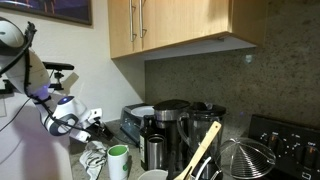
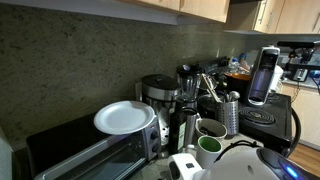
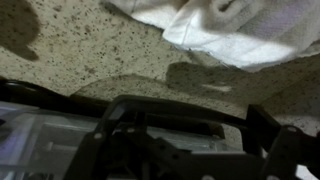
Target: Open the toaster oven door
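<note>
Gripper: black-fingered robot gripper (image 1: 93, 122) is hovering just left of the oven; its fingers are fully open.
Oven: small dark boxy toaster oven (image 1: 132, 126) is sitting left of the black-and-steel cylindrical coffee maker (image 1: 166, 125).
Door: dark flat toaster oven door (image 2: 85, 162) is facing near, seemingly closed.

In an exterior view the white arm (image 1: 30, 70) bends down from the upper left. Its wrist (image 1: 62, 118) sits low and is turned sideways, so the dark pincer (image 1: 96, 122) points down at a slant. The wrist view shows the pincer as a dark frame, and its jaws are fully open.
</note>
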You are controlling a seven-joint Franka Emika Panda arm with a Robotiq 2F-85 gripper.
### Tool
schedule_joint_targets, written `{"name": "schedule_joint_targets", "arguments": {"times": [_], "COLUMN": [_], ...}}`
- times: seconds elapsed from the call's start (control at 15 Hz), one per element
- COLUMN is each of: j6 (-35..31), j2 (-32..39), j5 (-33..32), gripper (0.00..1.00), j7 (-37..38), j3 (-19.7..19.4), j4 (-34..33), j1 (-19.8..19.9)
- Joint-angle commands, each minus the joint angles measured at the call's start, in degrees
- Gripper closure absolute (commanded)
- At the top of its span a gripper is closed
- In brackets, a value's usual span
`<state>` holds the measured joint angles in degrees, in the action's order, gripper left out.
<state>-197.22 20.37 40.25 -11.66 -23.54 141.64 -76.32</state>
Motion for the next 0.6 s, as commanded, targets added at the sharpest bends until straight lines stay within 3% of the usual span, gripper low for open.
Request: {"name": "schedule_joint_targets", "arguments": {"times": [0.0,0.53], "j6": [-1.7,-0.8], "j2": [3.0,2.8], "j5": [0.5,1.0], "gripper": [0.0,0.0], "j7": [2.2,2.3], "j3": [0.8,-2.4], "j4": [-0.1,-1.2], "j1": [1.7,-0.8]}}
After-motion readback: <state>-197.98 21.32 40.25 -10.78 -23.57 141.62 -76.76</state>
